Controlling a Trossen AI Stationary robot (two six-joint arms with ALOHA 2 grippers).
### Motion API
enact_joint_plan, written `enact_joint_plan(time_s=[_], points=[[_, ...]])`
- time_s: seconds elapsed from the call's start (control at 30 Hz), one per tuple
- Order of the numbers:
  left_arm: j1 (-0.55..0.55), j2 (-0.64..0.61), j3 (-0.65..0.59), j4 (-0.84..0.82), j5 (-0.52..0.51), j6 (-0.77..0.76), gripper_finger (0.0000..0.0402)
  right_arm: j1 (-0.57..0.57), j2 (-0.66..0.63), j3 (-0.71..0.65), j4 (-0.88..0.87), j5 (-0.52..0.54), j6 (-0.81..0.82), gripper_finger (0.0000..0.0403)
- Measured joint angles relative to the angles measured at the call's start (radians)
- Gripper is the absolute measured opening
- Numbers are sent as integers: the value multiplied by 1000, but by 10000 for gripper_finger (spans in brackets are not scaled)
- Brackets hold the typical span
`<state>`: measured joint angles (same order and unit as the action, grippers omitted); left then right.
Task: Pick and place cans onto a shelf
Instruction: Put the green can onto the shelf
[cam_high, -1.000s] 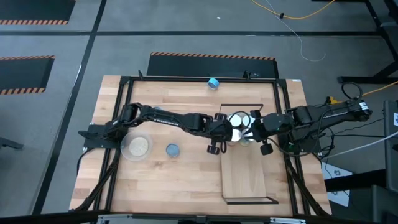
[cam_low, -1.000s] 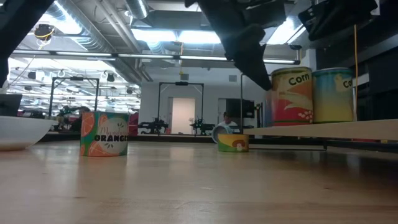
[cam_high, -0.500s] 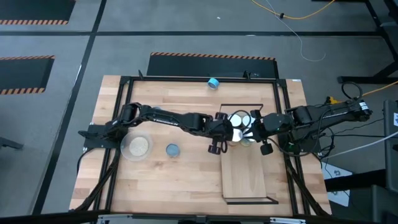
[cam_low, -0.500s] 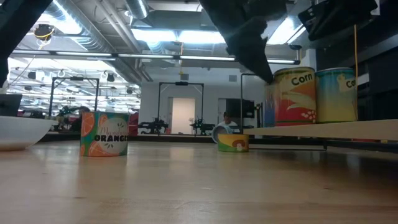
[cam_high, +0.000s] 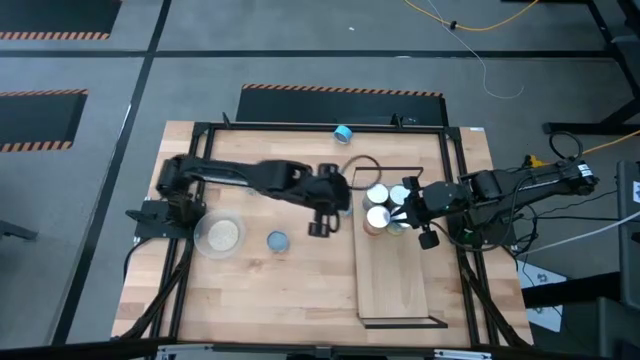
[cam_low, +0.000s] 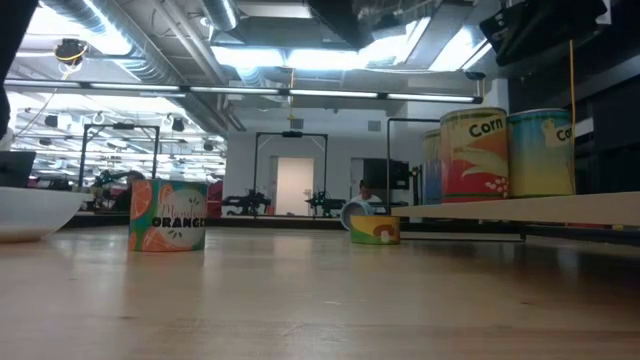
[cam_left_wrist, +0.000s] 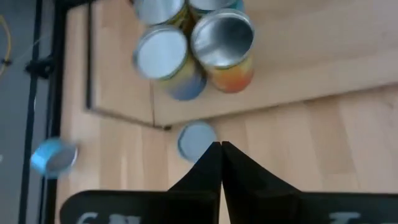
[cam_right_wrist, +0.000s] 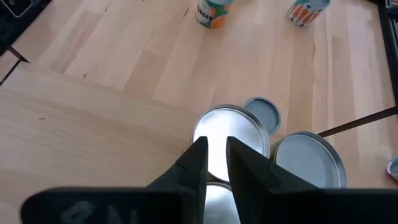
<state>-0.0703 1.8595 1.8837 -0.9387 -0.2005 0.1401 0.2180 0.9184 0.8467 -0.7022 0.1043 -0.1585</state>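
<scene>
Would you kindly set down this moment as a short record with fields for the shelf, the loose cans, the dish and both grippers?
shelf: four cans clustered at its far end
loose cans: orange can on the table; blue can at the far edge
dish: near the left arm's base
left gripper: jaws shut, empty, over the table left of the shelf
right gripper: above the shelf cans

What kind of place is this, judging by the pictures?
Probably a robotics lab or workshop: hazard-striped floor mats, exposed ceiling ducts, and a framed wooden table where two arms work with cans.
</scene>
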Motion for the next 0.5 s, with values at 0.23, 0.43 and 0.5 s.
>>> enact_joint_plan(time_s=[0.23,0.43,0.5], points=[[3,-146,0,-264,-1,-137,2,1,0,0,5,0,4,64],[-14,-267,-163,-250,6,-282,3,0,1,0,2,5,50,64],[-23,-307,-279,-169,16,-343,1,0,0,1,3,7,50,64]])
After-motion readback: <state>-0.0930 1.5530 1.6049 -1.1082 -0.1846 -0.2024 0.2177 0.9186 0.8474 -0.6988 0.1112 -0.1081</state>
